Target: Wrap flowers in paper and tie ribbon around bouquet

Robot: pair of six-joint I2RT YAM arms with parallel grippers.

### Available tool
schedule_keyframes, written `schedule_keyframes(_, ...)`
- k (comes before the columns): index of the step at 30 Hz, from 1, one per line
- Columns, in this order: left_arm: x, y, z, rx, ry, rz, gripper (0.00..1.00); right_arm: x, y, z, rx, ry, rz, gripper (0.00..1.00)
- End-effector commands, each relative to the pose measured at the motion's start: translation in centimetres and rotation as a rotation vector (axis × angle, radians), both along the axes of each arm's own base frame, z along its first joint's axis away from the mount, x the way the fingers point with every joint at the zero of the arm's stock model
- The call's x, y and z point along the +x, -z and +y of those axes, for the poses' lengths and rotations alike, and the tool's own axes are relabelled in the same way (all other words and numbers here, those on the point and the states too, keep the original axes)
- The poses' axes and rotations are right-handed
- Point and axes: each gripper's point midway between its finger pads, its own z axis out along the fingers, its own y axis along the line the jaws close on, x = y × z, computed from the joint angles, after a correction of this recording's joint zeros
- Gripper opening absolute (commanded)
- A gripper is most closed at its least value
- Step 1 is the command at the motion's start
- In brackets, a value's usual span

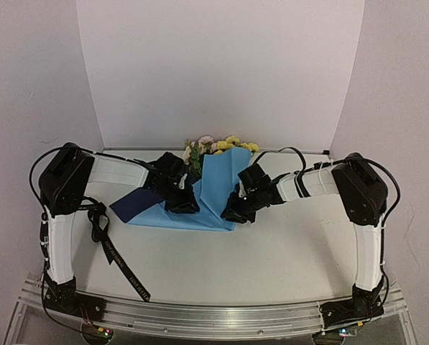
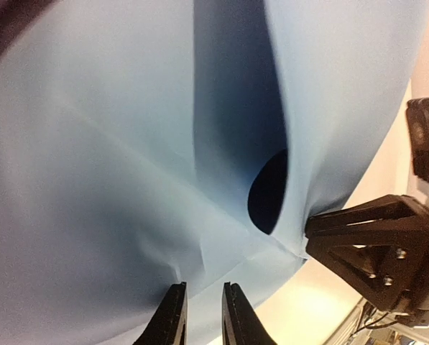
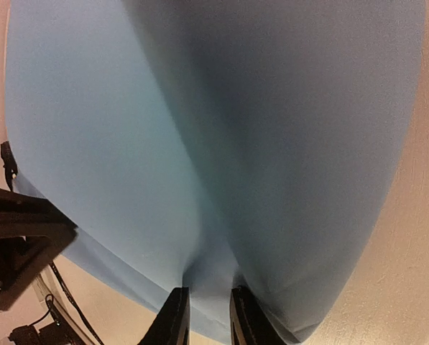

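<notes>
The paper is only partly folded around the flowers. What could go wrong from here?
1. The right tool seems to pinch only a small fold of the paper; the thin sheet may slip or tear.
2. A navy flap lies open at the left, so the wrap may unfold around the flowers.
3. The ribbon lies beside the left arm, which might drag it.

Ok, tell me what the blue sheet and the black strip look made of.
Blue sheet: thin matte paper, it seems; it holds sharp creases and folds, navy on the reverse. Black strip: probably fabric ribbon, limp and curling, with pale lettering.
</notes>
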Motion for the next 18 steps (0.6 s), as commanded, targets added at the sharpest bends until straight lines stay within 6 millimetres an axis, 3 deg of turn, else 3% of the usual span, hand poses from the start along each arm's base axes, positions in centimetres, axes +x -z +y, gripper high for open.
schedule_keyframes(1, 2.5, -7.3, 0.3, -0.173, -0.091, -0.116, 0.27, 0.2, -0.2, 0.8, 0.003, -0.024, -0.014, 0.22)
schedule_keyframes(7, 3.8, -8.1, -0.7, -0.234, -0.109, -0.138, 0.35, 0.0, 0.1, 0.7, -0.001, -0.026, -0.008, 0.22)
schedule_keyframes(13, 4.3, -5.8, -1.5, -0.191, -0.107, -0.082, 0.41, 0.0, 0.0, 0.7, -0.001, -0.025, -0.010, 0.22)
schedule_keyframes(18, 4.5, -5.2, -2.7, -0.194, -0.089, -0.069, 0.43, 0.0, -0.1, 0.7, -0.001, -0.024, -0.012, 0.22)
